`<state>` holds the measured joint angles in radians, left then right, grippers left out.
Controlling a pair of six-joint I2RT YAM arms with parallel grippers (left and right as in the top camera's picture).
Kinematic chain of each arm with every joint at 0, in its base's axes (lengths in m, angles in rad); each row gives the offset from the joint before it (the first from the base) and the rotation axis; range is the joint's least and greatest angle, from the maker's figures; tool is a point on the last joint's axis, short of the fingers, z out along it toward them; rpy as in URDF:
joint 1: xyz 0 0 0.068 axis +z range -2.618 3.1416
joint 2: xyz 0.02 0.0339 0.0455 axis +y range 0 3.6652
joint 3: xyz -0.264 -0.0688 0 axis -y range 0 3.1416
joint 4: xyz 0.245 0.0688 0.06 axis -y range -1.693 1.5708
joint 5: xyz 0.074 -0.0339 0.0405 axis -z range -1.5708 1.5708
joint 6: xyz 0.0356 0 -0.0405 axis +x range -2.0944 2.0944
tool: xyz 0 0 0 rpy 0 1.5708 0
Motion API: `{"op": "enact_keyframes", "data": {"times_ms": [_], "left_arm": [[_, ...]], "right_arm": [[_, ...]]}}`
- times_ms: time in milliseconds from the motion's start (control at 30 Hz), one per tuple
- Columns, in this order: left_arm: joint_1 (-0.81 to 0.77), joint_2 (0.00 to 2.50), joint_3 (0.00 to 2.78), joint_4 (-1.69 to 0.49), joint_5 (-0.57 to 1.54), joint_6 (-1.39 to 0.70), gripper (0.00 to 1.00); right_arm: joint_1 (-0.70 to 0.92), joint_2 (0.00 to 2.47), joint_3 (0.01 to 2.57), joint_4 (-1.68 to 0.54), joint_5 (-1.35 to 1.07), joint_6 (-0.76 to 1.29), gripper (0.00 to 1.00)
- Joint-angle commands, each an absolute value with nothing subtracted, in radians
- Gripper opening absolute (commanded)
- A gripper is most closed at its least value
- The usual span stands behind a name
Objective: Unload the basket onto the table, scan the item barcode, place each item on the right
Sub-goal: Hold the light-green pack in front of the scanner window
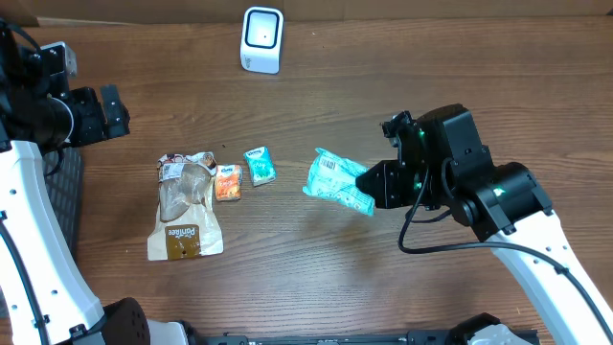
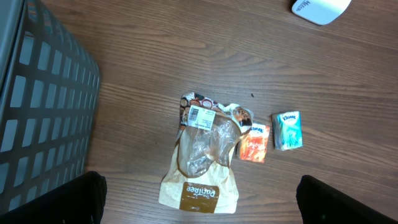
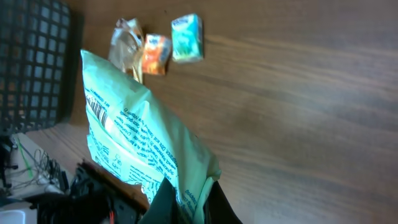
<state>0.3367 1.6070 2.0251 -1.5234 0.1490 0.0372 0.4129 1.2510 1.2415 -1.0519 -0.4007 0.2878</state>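
My right gripper (image 1: 372,188) is shut on one end of a light green packet (image 1: 335,180), which hangs above the table with a white barcode label facing up. In the right wrist view the green packet (image 3: 137,146) is pinched between the dark fingers (image 3: 163,202), and a barcode (image 3: 96,109) shows near its far end. The white scanner (image 1: 261,38) stands at the back edge, well away from the packet. My left gripper (image 1: 113,111) is open and empty at the far left; in its own view the left gripper (image 2: 205,205) hovers above a brown paper bag.
A brown paper bag (image 1: 185,209) with a clear window, a small orange pack (image 1: 228,182) and a teal tissue pack (image 1: 260,166) lie left of centre. A dark mesh basket (image 2: 37,106) stands at the table's left edge.
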Motion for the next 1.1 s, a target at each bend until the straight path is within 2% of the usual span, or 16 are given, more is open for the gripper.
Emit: {"op": "enact_keyframes", "data": {"times_ms": [0, 167, 300, 400, 500, 700, 833, 933, 1067], "left_arm": [[0.345, 1.610, 2.037, -1.522, 0.149, 0.060, 1.00], [0.345, 1.610, 2.037, -1.522, 0.149, 0.060, 1.00], [0.345, 1.610, 2.037, -1.522, 0.149, 0.060, 1.00], [0.345, 1.610, 2.037, -1.522, 0.149, 0.060, 1.00], [0.345, 1.610, 2.037, -1.522, 0.149, 0.060, 1.00], [0.345, 1.610, 2.037, -1.522, 0.149, 0.060, 0.99], [0.345, 1.610, 2.037, -1.522, 0.149, 0.060, 1.00], [0.345, 1.610, 2.037, -1.522, 0.149, 0.060, 1.00], [0.345, 1.610, 2.037, -1.522, 0.149, 0.060, 0.99]], "right_arm": [[0.410, 1.296, 1.408, -1.095, -0.381, 0.281, 0.04], [0.410, 1.499, 1.777, -1.296, -0.296, 0.225, 0.04], [0.413, 1.723, 2.179, -1.456, -0.187, 0.207, 0.04], [0.413, 1.902, 2.486, -1.527, -0.125, 0.207, 0.04], [0.413, 2.044, 2.667, -1.515, -0.037, 0.204, 0.04], [0.445, 2.226, 2.687, -1.268, 0.298, 0.075, 0.04], [0.472, 2.358, 2.687, -1.012, 0.543, -0.165, 0.04], [0.492, 2.441, 2.687, -0.809, 0.564, -0.466, 0.04], [0.524, 2.520, 2.687, -0.606, 0.564, -0.640, 0.04]]}}
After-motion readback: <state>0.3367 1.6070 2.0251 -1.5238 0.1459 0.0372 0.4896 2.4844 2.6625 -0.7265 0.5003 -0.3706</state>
